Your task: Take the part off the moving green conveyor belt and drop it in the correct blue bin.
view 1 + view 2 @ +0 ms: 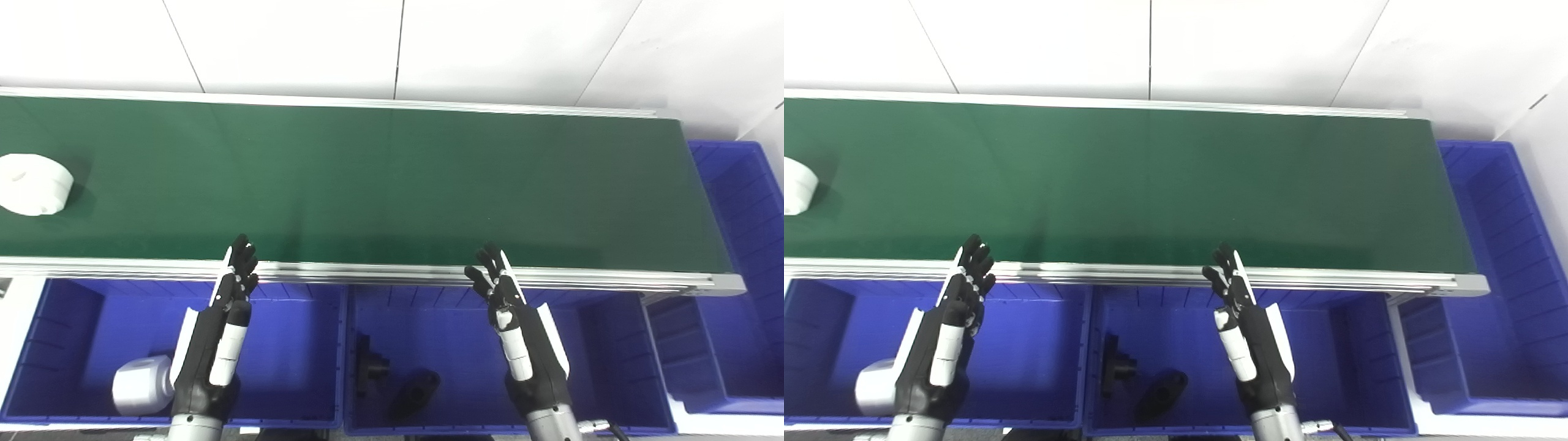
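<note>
A white round part (pixel 32 184) lies on the green conveyor belt (pixel 380 184) at its far left; in the right eye view (pixel 795 185) it is cut off by the picture's edge. My left hand (pixel 220 331) is open and empty, held upright over the left blue bin (pixel 294 343), fingertips at the belt's near rail. My right hand (pixel 514 331) is open and empty over the middle blue bin (pixel 606 355), fingertips also at the rail. Both hands are well to the right of the white part.
The left bin holds a white part (pixel 139 386). The middle bin holds two black parts (pixel 370 364) (pixel 416 392). Another blue bin (pixel 744 257) stands past the belt's right end. A metal rail (pixel 380 272) edges the belt in front.
</note>
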Available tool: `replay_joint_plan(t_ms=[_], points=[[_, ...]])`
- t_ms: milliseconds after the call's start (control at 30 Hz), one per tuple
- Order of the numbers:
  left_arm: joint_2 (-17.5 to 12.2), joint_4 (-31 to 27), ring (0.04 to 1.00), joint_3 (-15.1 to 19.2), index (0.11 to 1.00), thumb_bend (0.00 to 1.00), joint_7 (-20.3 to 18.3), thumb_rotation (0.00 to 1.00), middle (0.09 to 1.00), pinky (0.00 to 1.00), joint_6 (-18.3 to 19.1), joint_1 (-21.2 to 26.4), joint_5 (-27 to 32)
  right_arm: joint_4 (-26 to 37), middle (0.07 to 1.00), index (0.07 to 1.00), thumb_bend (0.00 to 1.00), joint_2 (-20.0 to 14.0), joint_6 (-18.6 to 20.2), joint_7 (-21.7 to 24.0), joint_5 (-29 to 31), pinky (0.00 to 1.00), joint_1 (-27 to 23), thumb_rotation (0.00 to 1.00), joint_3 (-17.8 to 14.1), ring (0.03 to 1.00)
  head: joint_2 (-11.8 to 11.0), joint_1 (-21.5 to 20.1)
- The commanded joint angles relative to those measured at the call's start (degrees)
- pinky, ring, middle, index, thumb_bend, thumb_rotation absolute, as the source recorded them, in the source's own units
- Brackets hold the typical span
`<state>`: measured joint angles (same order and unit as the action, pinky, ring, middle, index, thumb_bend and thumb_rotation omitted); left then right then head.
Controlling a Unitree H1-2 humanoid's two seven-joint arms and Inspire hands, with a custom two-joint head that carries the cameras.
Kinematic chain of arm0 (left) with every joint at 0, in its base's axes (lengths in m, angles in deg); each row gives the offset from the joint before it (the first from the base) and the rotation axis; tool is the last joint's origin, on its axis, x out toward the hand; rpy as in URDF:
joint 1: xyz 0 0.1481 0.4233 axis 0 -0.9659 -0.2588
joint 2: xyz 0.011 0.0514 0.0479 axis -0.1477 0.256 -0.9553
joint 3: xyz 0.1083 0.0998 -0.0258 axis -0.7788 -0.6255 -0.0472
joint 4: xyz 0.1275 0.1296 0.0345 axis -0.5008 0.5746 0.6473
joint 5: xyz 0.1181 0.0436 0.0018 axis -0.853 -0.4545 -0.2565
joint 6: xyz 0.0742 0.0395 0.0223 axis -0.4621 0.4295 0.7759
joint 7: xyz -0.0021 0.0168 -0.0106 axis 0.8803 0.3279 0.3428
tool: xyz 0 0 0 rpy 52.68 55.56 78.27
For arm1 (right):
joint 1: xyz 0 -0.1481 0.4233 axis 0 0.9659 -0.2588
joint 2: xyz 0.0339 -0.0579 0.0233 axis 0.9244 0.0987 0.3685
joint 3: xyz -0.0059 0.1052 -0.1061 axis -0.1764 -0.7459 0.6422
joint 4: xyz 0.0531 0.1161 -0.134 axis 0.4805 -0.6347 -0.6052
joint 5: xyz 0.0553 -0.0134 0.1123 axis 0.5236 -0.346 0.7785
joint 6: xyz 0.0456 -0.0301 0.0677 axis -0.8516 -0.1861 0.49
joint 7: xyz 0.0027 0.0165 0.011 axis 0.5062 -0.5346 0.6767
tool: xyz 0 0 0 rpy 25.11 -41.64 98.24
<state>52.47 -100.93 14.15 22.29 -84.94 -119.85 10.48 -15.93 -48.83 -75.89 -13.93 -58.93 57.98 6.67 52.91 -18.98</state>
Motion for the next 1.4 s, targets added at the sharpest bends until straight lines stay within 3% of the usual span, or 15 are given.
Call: replay_joint_plan(t_ms=[0, 967, 1133, 1233, 1367], points=[[-0.1, -1.2, 1.000, -0.4, 1.000, 0.63, 0.2, 0.93, 1.000, 1.00, -0.2, -0.3, -0.5, 1.7, 0.975, 1.000, 0.90, 0.3, -0.1, 0.4, 0.7, 0.95, 0.2, 0.96, 0.0, 0.925, 0.0, 0.1], [-0.4, -1.1, 1.000, -0.7, 1.000, 0.64, -0.2, 0.91, 1.000, 1.00, 0.3, -0.1, 0.8, 2.2, 0.976, 1.000, 0.90, 0.4, 0.2, 0.4, 0.6, 0.96, 0.4, 0.97, 0.2, 0.927, 0.1, 0.0], [0.0, 0.5, 1.000, -1.1, 1.000, 0.64, 0.0, 0.91, 1.000, 1.00, -0.9, -0.3, 0.3, 1.0, 0.978, 1.000, 0.90, -0.2, -0.9, 0.6, 1.8, 0.97, 0.7, 0.97, -0.4, 0.935, -2.8, 5.5], [0.9, 3.3, 0.999, -1.9, 1.000, 0.64, 0.8, 0.90, 1.000, 1.00, -3.5, -0.5, -1.4, -1.5, 0.982, 1.000, 0.89, -1.4, -3.5, 1.1, 3.5, 0.97, 0.9, 0.97, -1.4, 0.941, -6.7, 11.7], [2.5, 7.5, 0.987, -3.2, 1.000, 0.65, 2.3, 0.87, 1.000, 1.00, -7.2, 0.0, -4.2, -5.6, 0.984, 1.000, 0.89, -3.0, -7.7, 2.1, 6.1, 0.96, 0.8, 0.96, -3.3, 0.942, -10.6, 16.7]])
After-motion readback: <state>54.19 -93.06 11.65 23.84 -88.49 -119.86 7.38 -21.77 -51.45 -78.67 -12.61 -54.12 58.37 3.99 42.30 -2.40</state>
